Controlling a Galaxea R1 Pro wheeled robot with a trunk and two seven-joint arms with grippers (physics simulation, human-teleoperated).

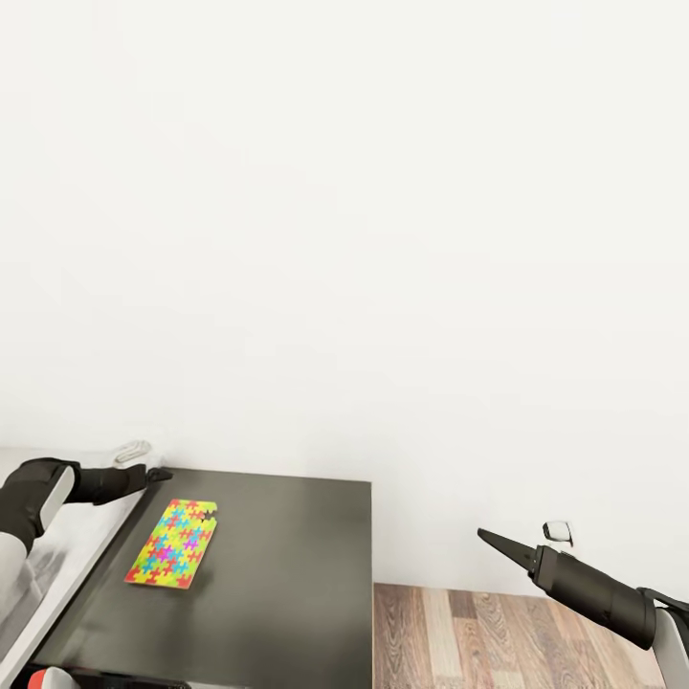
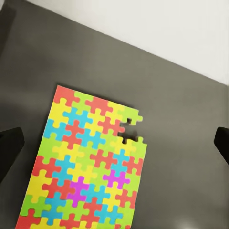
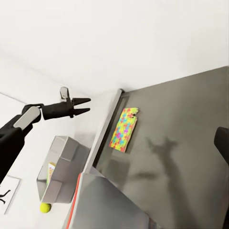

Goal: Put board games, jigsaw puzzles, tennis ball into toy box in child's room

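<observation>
One jigsaw puzzle, a flat sheet of bright interlocking pieces with one piece missing at an edge, lies on a dark cabinet top. My left gripper hovers above the puzzle's far end, open; its fingers stand wide apart on either side of the puzzle. My right gripper hangs over the wood floor to the cabinet's right, open and holding nothing. In the right wrist view the grey toy box has a pale card box inside, and the tennis ball lies beside it.
The pale grey table adjoins the cabinet's left side. A plain white wall runs right behind both. Wood-plank floor lies beyond the cabinet's right edge.
</observation>
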